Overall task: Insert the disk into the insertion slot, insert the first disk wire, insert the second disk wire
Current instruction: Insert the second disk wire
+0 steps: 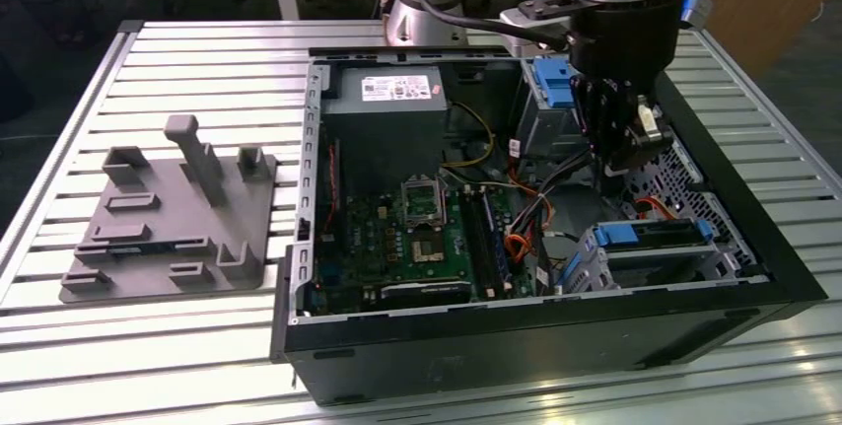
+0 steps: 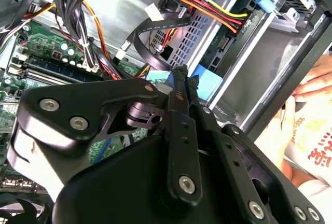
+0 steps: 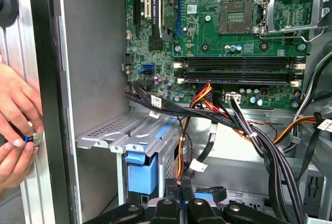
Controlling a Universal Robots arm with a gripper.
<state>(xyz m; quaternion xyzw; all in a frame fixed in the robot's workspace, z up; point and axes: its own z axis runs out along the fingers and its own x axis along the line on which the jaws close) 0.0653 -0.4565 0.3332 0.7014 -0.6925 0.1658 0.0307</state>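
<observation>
The disk point(image 1: 654, 238), silver in its blue carrier, lies in the insertion slot point(image 1: 721, 247), a perforated metal cage at the case's corner on the exterior view's right. My gripper point(image 1: 618, 164) hangs inside the case just behind that cage. Its fingers are shut, and I see nothing between them in both wire-crowded wrist views point(image 2: 179, 72) point(image 3: 180, 186). The blue carrier point(image 2: 208, 81) point(image 3: 142, 169) lies close beyond the fingertips. The first disk wire point(image 1: 518, 244), with yellow, red and orange strands, is plugged in at the disk's end in the cage. I cannot pick out the second disk wire among the dark cables point(image 3: 249, 130).
The open black case point(image 1: 526, 341) lies on a slatted metal table point(image 1: 197, 50) beside a grey fixture point(image 1: 172, 218). Inside are the motherboard point(image 1: 408, 238), a grey power supply point(image 1: 385, 95) and a taller bay with a blue latch point(image 1: 553, 80). A person's hands point(image 3: 18, 115) are outside the case wall.
</observation>
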